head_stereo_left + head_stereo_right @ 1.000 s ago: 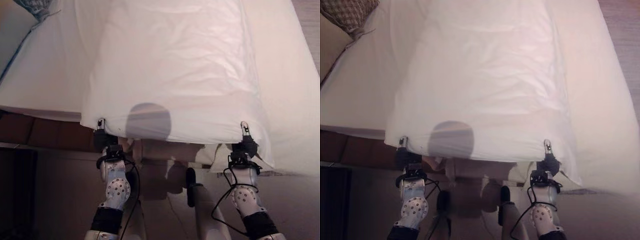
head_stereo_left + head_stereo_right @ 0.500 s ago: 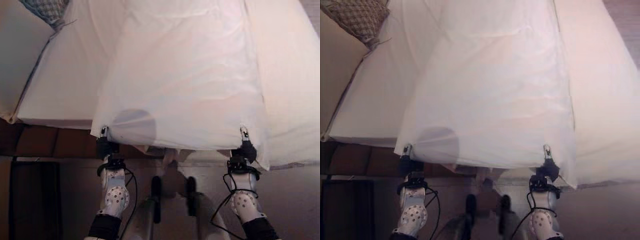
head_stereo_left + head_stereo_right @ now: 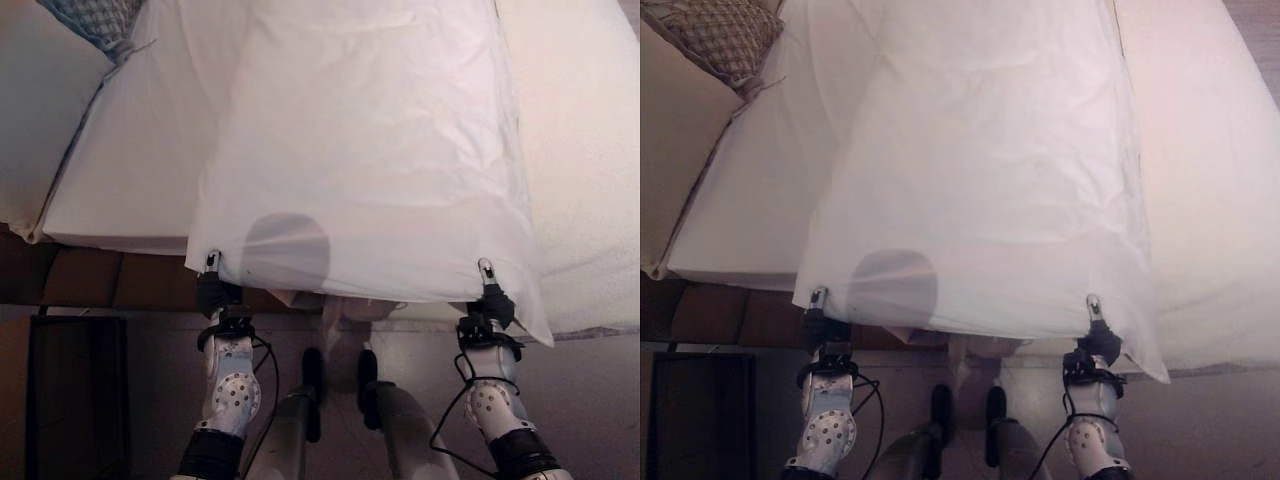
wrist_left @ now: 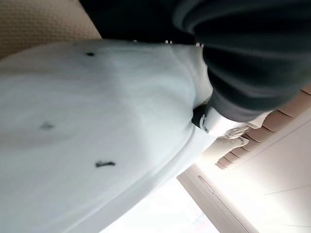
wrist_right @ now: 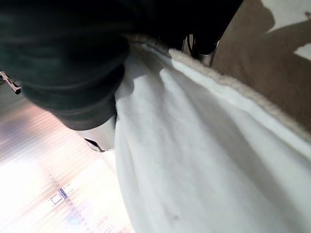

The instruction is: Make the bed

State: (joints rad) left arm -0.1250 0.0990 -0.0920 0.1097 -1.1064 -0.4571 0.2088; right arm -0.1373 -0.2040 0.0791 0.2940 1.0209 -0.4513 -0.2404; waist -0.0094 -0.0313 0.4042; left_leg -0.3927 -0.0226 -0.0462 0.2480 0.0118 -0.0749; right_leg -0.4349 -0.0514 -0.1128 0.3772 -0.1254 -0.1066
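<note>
Left hand (image 3: 217, 290) at 7 o'clock and right hand (image 3: 490, 303) at 5 o'clock each pinch the white sheet (image 3: 370, 150) hem; uneven pulling risks it slipping free or skewing on the bed (image 3: 130, 170).

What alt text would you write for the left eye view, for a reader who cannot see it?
Both robot hands, the left hand and the right hand, pinch the near edge of a white sheet stretched over the bed. A patterned pillow lies at the far left corner.

Smooth matt white cloth sheet (image 3: 370, 150)
</note>
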